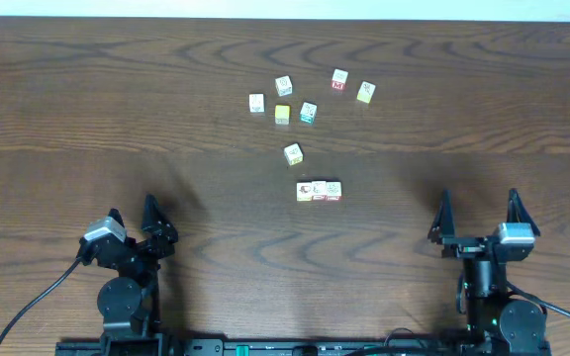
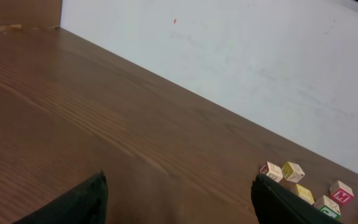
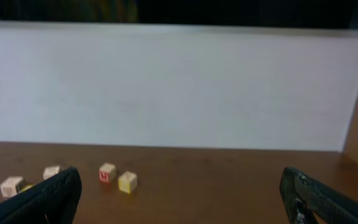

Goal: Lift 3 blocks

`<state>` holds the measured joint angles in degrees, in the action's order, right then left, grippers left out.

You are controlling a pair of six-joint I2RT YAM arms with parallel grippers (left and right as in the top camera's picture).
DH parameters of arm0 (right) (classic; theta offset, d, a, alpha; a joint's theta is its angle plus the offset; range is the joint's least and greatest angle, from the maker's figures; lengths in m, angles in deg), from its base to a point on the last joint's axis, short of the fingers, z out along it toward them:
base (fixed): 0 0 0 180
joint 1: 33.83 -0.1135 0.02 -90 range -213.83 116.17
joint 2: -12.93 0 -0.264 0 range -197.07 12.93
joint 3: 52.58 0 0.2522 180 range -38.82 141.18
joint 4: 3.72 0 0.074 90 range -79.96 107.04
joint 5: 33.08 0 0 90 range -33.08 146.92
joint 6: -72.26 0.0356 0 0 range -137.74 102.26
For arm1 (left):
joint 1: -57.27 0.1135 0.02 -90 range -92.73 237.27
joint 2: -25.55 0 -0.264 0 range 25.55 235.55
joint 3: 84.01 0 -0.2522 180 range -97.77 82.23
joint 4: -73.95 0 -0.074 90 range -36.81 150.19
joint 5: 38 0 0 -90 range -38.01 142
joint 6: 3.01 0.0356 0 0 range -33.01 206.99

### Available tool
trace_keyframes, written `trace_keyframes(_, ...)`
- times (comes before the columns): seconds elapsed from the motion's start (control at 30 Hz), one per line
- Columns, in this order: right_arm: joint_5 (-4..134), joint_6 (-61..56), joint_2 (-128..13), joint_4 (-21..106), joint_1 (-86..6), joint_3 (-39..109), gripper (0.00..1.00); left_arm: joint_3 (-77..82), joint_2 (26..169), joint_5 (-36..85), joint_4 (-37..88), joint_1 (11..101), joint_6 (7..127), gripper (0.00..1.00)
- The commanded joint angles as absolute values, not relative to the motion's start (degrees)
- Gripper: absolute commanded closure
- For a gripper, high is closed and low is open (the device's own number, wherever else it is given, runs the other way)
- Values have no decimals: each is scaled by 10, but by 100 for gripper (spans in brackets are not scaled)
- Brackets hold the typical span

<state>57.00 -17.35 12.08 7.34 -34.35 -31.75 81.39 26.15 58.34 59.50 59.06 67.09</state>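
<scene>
- The left claw (image 1: 133, 208) is released, its jaws spread wide and empty, at the near left of the counter (image 1: 67, 99).
- The three blocks (image 1: 320, 190) lie on the middle of the counter in a touching row, well apart from the left claw, ahead of it and off to its right.
- Other loose cubes (image 1: 283, 115) are scattered farther back, beyond the row.
- The right claw (image 1: 478, 198) is also released and empty; the row lies well to its left, about level with its fingertips.
</scene>
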Motion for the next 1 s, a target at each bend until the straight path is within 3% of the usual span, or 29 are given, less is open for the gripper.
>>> trace_keyframes(0.0, 553, -176, 127, 75, -337, -340, 1, 820, 258, 591, 566, 593, 670, 25)
trace_keyframes(0.37, 549, -176, 127, 145, -334, -385, 1, 820, 258, 591, 566, 593, 670, 25)
trace_keyframes(0.97, 553, -176, 127, 142, -328, -385, 1, 820, 258, 591, 566, 593, 670, 25)
